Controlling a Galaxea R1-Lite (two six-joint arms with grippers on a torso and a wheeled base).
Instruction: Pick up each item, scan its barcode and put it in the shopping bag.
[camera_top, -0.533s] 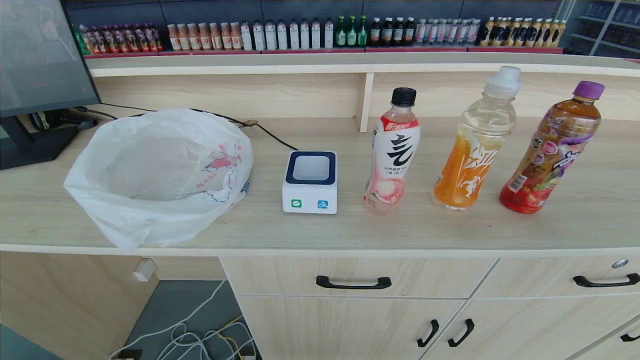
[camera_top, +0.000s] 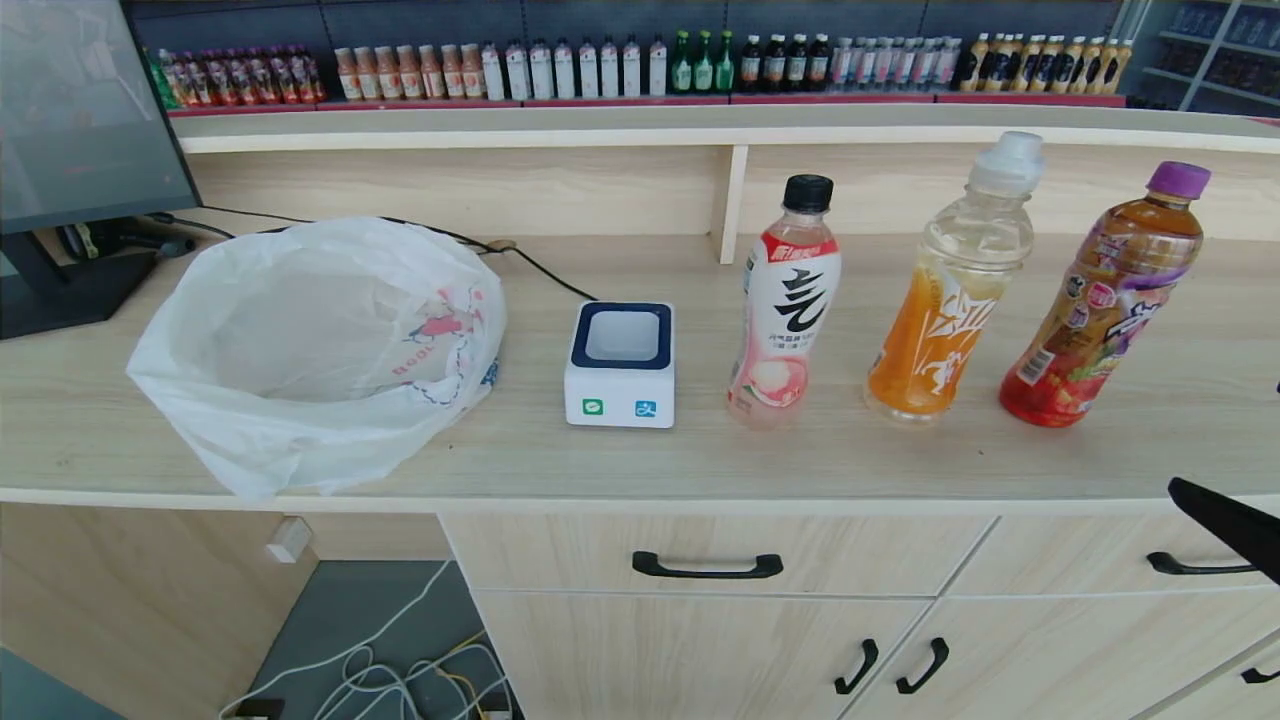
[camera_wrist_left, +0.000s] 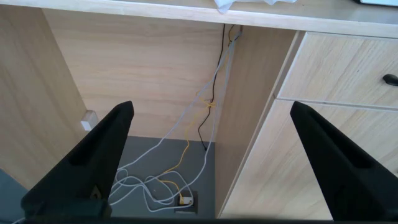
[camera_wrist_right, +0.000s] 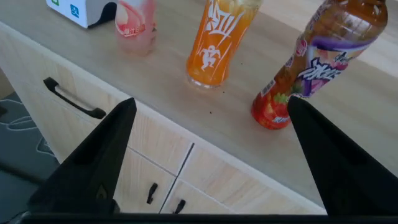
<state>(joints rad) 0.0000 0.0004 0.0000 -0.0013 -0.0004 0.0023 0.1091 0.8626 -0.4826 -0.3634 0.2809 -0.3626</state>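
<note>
My right end effector (camera_wrist_right: 211, 104) just came up near the desk's (camera_top: 900, 460) right edge, wide and empty. I think I grab the purple-cap bottle (camera_top: 1105, 300) first.

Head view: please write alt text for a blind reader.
Three drink bottles stand upright on a wooden counter, right of a white scanner and an open shopping bag; the right arm shows at the edge.
</note>
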